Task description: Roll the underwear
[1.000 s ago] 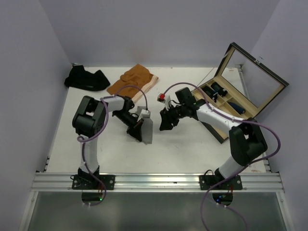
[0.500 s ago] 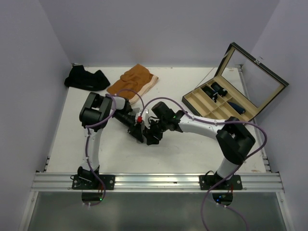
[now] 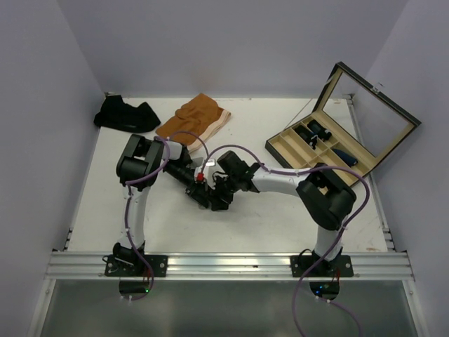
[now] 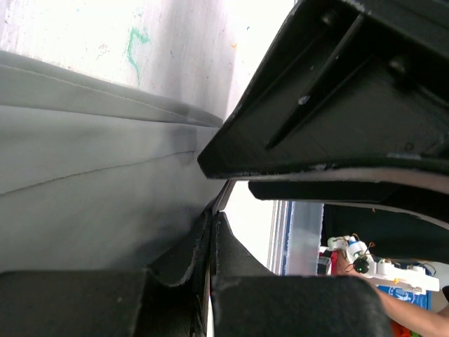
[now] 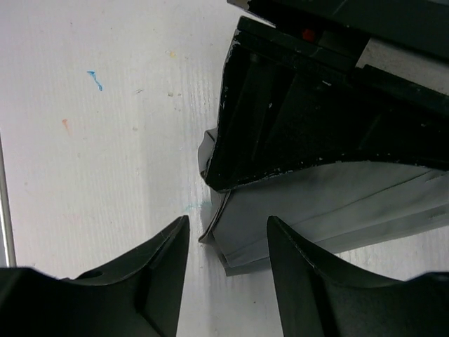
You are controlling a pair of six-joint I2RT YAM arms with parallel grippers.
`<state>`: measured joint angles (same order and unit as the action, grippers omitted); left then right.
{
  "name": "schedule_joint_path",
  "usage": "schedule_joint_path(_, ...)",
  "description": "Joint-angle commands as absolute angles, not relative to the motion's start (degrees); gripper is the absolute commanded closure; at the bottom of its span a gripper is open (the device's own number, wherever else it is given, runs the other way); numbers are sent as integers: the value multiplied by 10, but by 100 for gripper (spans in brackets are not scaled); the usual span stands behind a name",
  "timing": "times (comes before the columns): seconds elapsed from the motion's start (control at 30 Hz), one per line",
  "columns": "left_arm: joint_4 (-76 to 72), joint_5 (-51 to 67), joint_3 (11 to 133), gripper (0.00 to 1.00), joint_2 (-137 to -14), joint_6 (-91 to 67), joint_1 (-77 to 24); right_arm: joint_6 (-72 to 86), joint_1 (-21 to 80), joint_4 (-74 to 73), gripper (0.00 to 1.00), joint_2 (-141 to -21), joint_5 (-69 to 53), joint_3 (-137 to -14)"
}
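Your right end effector shows its two dark fingers at the bottom of the frame, spread apart with bare white tabletop between them. Just past their tips lies the folded grey underwear, its near corner pointing into the gap; you cannot tell whether either finger touches it. The black left end effector sits on the cloth's upper edge, covering it. To the left, the tabletop carries a small blue mark and a faint orange mark.
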<state>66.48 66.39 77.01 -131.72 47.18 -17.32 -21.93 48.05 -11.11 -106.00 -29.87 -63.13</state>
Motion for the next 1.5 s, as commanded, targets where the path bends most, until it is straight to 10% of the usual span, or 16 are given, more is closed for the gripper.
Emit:
schedule_joint_path(0.0,596,580,764,100,-1341,491,-165,-247,483,-87,48,-1070,-329,-655)
schedule_joint_path(0.27,582,581,751,100,-1337,484,-162,-253,493,-74,53,-1083,-321,-628)
schedule_joint_path(0.5,564,590,720,95,-1303,486,-159,-245,494,-83,89,-1100,-326,-613)
schedule_joint_path(0.63,494,620,664,75,-1186,460,-154,-208,493,-96,99,-1105,-362,-613)
schedule_joint_path(0.93,239,517,475,57,-839,271,-91,-88,471,-77,100,-1150,-496,-599)
schedule_joint_path(1.47,234,363,258,60,-520,571,-221,106,399,-49,100,-1328,-597,-691)
